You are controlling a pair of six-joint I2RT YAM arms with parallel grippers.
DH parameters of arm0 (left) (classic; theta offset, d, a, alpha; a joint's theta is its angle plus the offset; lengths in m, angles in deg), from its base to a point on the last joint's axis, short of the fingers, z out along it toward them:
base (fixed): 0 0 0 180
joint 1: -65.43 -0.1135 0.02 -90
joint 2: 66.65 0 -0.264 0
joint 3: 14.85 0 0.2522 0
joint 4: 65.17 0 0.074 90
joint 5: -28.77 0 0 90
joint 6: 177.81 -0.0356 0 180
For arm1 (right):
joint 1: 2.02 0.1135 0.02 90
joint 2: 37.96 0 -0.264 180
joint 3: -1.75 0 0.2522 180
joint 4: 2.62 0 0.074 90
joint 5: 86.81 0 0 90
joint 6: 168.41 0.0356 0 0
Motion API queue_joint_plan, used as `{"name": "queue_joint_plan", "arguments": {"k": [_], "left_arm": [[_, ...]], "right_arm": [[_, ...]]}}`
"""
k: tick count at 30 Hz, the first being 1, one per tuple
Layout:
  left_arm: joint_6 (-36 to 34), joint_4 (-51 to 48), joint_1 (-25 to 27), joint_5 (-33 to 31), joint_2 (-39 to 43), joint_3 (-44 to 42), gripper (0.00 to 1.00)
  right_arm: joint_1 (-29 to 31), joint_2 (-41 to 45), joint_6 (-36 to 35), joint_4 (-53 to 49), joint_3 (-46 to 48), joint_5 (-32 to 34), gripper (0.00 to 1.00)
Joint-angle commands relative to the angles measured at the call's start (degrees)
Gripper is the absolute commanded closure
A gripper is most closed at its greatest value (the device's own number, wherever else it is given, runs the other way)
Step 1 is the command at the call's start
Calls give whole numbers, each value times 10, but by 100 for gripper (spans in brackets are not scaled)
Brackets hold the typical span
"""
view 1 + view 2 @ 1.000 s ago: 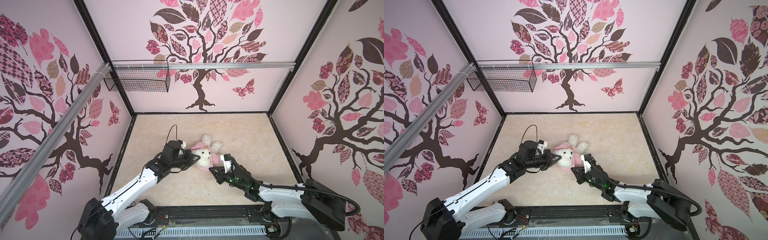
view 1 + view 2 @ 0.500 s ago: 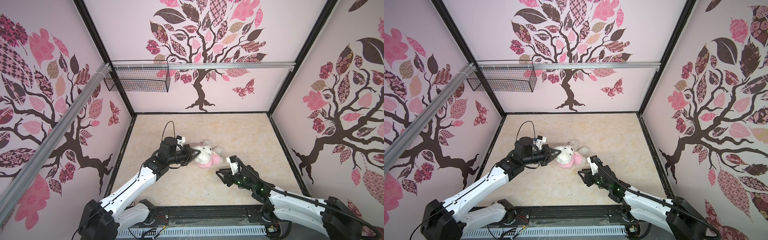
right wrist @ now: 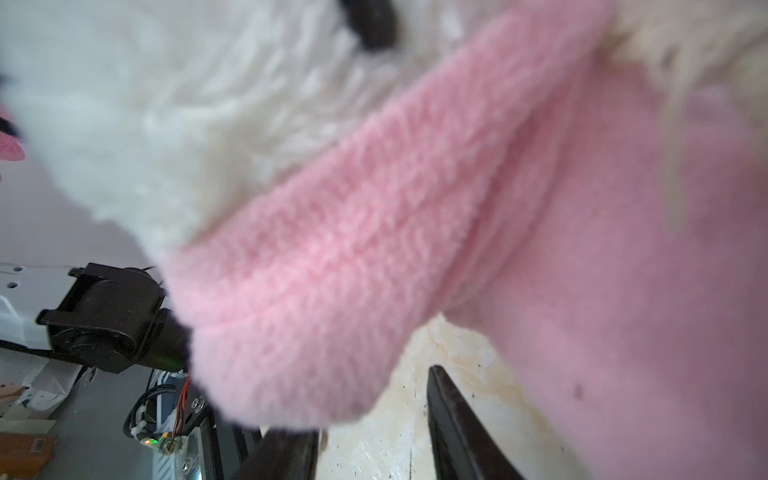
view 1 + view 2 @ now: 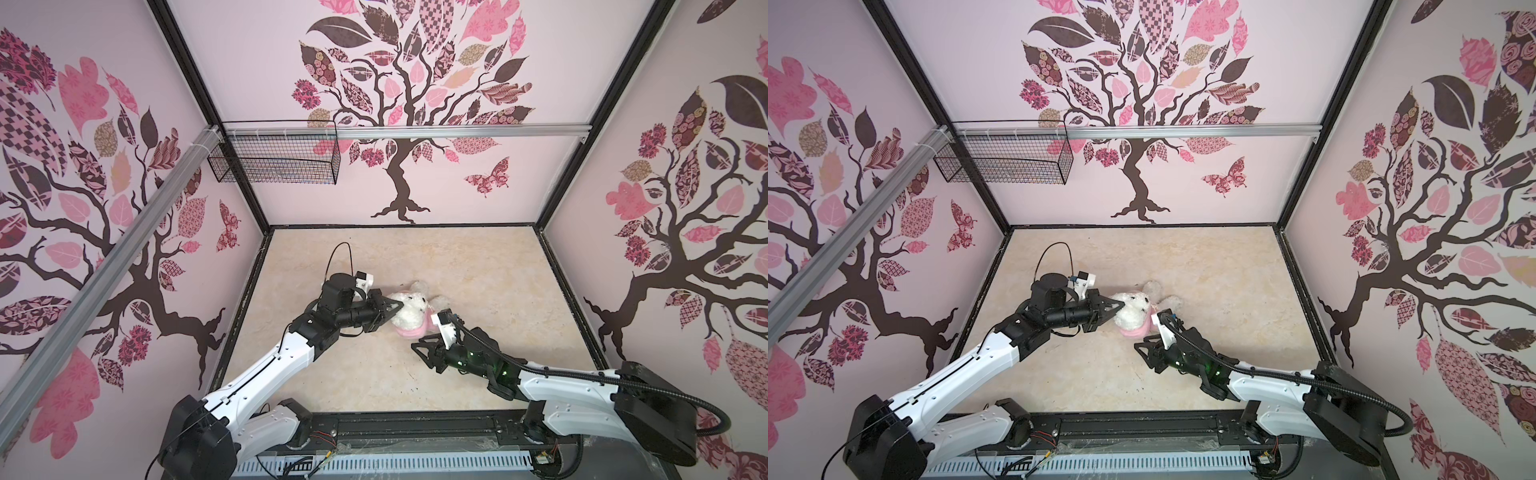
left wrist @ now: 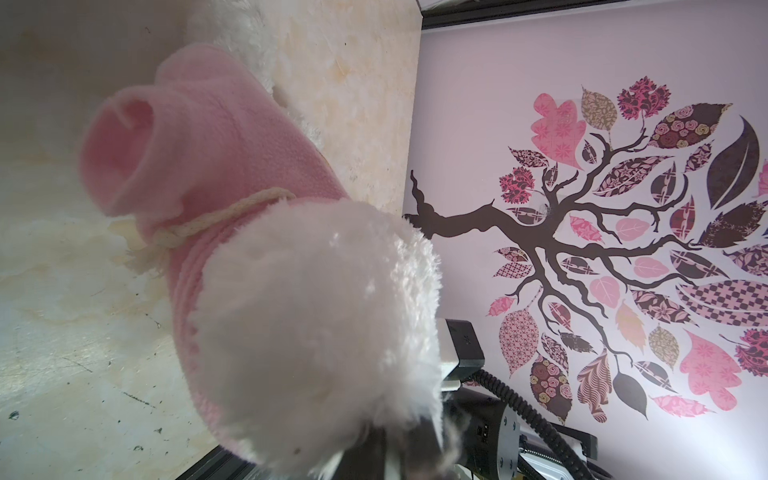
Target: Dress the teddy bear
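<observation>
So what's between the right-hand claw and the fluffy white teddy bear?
The small pink fleece shirt on the white curly-furred plush teddy bear, then a thin bare strip of beige table before the open right claw, in both top views.

Bright, even light with soft shadows; top views bend at edges, wrist close-ups blur.
</observation>
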Motion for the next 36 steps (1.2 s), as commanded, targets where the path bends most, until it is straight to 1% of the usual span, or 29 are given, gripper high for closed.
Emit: {"name": "queue_joint_plan", "arguments": {"k": [1, 5, 7, 9, 10, 14, 17, 21, 25, 27, 28, 31, 33, 36], "left_arm": [[-1, 26, -3, 14, 2, 26, 100], [-1, 26, -2, 14, 1, 26, 100], [-1, 27, -3, 15, 1, 25, 100], [0, 27, -2, 15, 0, 25, 100], [0, 27, -2, 15, 0, 25, 100], [2, 25, -3, 12, 3, 31, 100], [-5, 15, -4, 18, 5, 42, 100], [-2, 18, -9, 43, -4, 50, 100], [-3, 22, -16, 57, -11, 52, 100], [-4, 29, -17, 67, -19, 49, 100], [-3, 32, -17, 70, -24, 47, 100], [-2, 54, -18, 85, -42, 31, 100], [-4, 71, -19, 95, -58, 21, 100], [-22, 79, -22, 116, -87, 15, 100]], "right_arm": [[0, -8, -20, 49, -25, 31, 58], [0, -5, -26, 63, -22, 29, 71], [0, -2, -30, 66, -19, 30, 81], [0, 4, -32, 67, -10, 43, 95], [0, 6, -32, 68, -5, 51, 100], [-1, 10, -31, 47, 20, 103, 100], [-7, -1, -12, 41, 55, 138, 100], [-22, -13, 24, 51, 107, 164, 100], [-37, -19, 33, 52, 124, 163, 100], [-41, -22, 30, 51, 120, 150, 99], [-42, -20, 24, 51, 116, 138, 97], [-44, 12, 0, 35, 101, 71, 81], [-44, 59, -12, -8, 89, 34, 75], [-44, 153, -30, -93, 73, 7, 71]]}}
